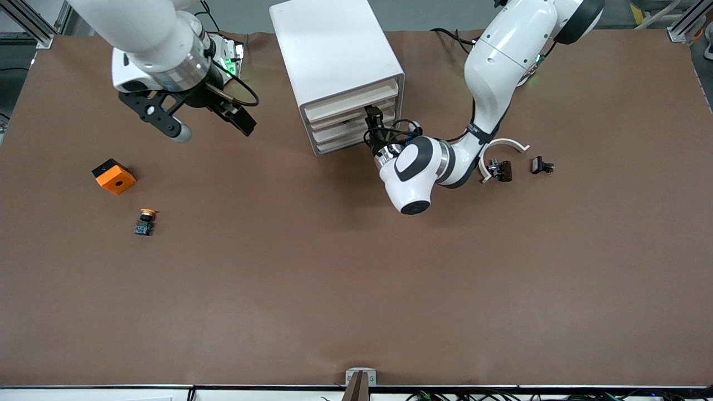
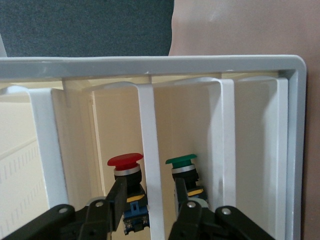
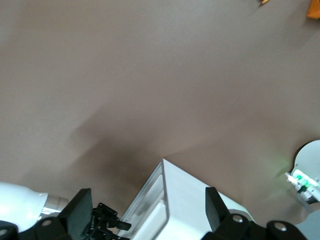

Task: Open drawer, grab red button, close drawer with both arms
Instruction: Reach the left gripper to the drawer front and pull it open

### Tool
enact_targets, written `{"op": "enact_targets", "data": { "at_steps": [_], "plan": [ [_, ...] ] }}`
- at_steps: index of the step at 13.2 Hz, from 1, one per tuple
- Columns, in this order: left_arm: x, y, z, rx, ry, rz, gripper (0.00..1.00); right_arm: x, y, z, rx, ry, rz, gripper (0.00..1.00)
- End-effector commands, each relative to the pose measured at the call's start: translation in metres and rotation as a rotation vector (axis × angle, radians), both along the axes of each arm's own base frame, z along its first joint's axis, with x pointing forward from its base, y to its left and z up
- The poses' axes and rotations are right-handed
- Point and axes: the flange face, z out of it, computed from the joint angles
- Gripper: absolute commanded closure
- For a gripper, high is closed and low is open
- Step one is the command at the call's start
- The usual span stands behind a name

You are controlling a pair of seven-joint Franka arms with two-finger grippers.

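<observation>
With the right gripper (image 1: 209, 123) moving, fingers apart, above the worktop (image 1: 356, 278), the left gripper (image 2: 150, 197) at the cabinet (image 1: 337, 67) front has fingers partly apart astride a white drawer front, so it should close on it and pull open the drawer with the red-capped button (image 2: 127, 192), not the green-capped one (image 2: 184, 177).

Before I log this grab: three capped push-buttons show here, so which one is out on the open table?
The yellow-orange-capped button, on the table by the orange cube. The red-capped button and green-capped button sit inside separate drawers.
</observation>
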Motion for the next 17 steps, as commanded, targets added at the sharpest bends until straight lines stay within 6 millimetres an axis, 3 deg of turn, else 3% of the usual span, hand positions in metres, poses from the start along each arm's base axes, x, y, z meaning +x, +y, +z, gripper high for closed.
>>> {"op": "enact_targets", "data": {
  "at_steps": [1,4,5,7,11,17],
  "plan": [
    [-0.005,-0.008,0.000,0.005,0.022,0.000,0.57,-0.003,0.024,-0.006,-0.005,0.004,-0.070,0.00],
    [-0.008,-0.010,-0.008,0.011,0.031,-0.005,0.67,-0.015,0.060,-0.016,0.000,-0.013,-0.025,0.00],
    [-0.007,-0.010,-0.009,0.012,0.031,-0.004,0.78,-0.018,0.067,-0.019,-0.005,-0.010,-0.051,0.00],
    [-0.008,-0.009,-0.010,0.013,0.031,-0.005,0.90,-0.021,0.079,-0.023,-0.003,-0.015,-0.092,0.00],
    [0.008,0.003,-0.008,0.017,0.020,0.022,0.91,-0.027,0.106,-0.035,0.000,-0.023,-0.163,0.00],
    [0.079,0.060,0.005,-0.019,-0.023,0.162,0.88,-0.040,0.153,-0.068,-0.003,-0.024,-0.193,0.00]
  ]
}}
